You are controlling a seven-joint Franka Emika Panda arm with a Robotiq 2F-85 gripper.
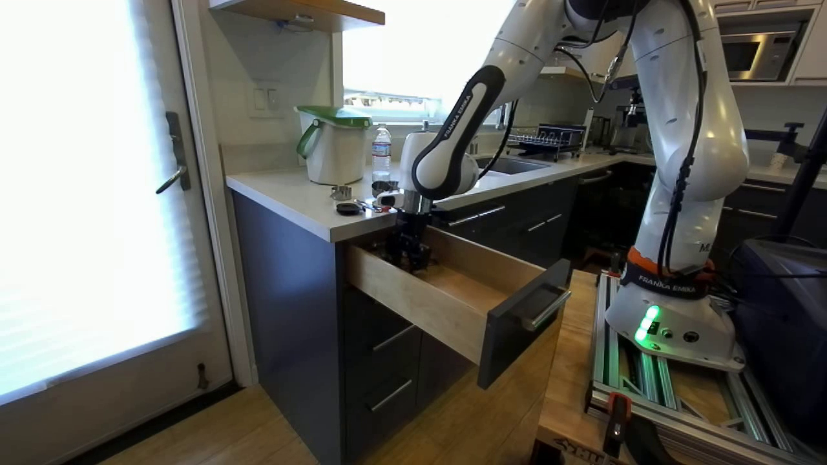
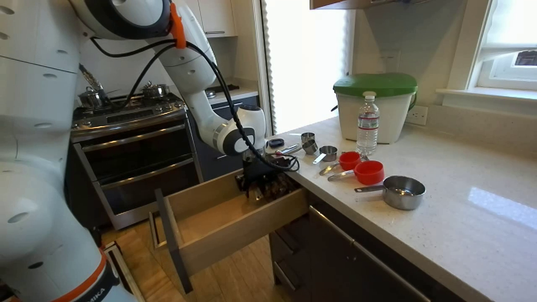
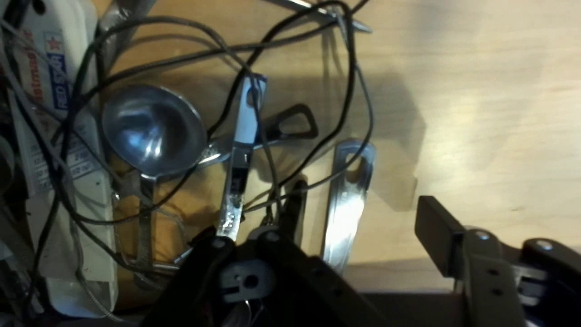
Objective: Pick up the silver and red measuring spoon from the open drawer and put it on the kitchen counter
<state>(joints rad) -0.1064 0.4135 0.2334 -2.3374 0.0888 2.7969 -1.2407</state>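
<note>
The open drawer (image 1: 413, 307) has pale wood sides and a dark front, and shows in both exterior views (image 2: 247, 241). My gripper (image 1: 408, 255) points down into its rear part (image 2: 251, 184). In the wrist view my gripper (image 3: 348, 245) is open, its fingers wide apart. A shiny silver handle (image 3: 346, 200) with a slot lies on the drawer floor between the fingers. Its near end is hidden by the left finger, and no red shows on it. I cannot make out a silver and red measuring spoon in the drawer. The pale kitchen counter (image 2: 453, 226) is beside and above the drawer (image 1: 278, 190).
In the drawer lie tangled dark cables (image 3: 213, 50), a round metal scoop (image 3: 154, 129), another handle (image 3: 240, 136) and a white Red Star package (image 3: 68, 150). The counter holds red cups (image 2: 369, 172), a steel cup (image 2: 403, 193), a bottle (image 2: 368, 130) and a green-lidded bin (image 2: 377, 86).
</note>
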